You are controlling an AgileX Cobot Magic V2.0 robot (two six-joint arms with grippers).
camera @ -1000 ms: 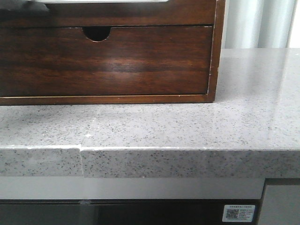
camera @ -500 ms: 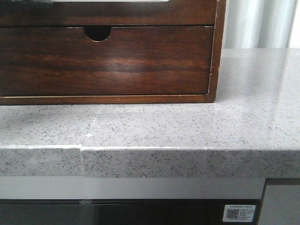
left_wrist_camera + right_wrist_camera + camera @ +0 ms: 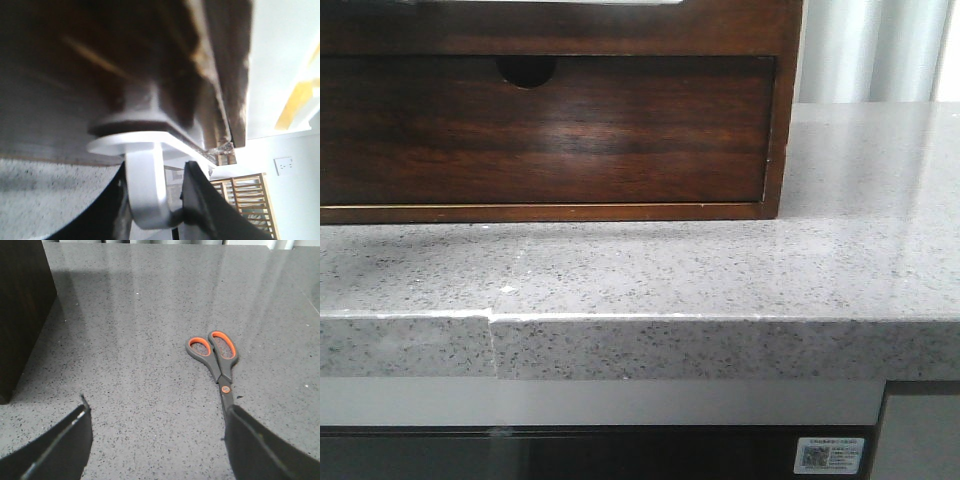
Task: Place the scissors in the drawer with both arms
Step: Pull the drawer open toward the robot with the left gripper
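Note:
The drawer (image 3: 550, 25) is the upper dark-brown front at the top of the front view, with a sliver of white at its top edge; it stands forward and shades the notched drawer (image 3: 540, 130) below. In the left wrist view my left gripper (image 3: 156, 172) is closed around a white loop-shaped handle (image 3: 147, 190) under the drawer's dark wood (image 3: 100, 60). In the right wrist view my right gripper (image 3: 157, 407) is open above the counter. The grey scissors with orange-lined handles (image 3: 217, 357) lie flat there, their blades partly hidden by the finger (image 3: 265, 450). Neither gripper shows in the front view.
The wooden cabinet (image 3: 785, 110) stands on a grey speckled stone counter (image 3: 720, 270), whose front edge is near. A corner of the cabinet (image 3: 20, 315) shows in the right wrist view. A white wall and a wooden slatted frame (image 3: 245, 200) show behind the left gripper.
In the front view the upper drawer front has come forward. Its white strip has shrunk to a sliver and its shadow now covers the top of the notched drawer.

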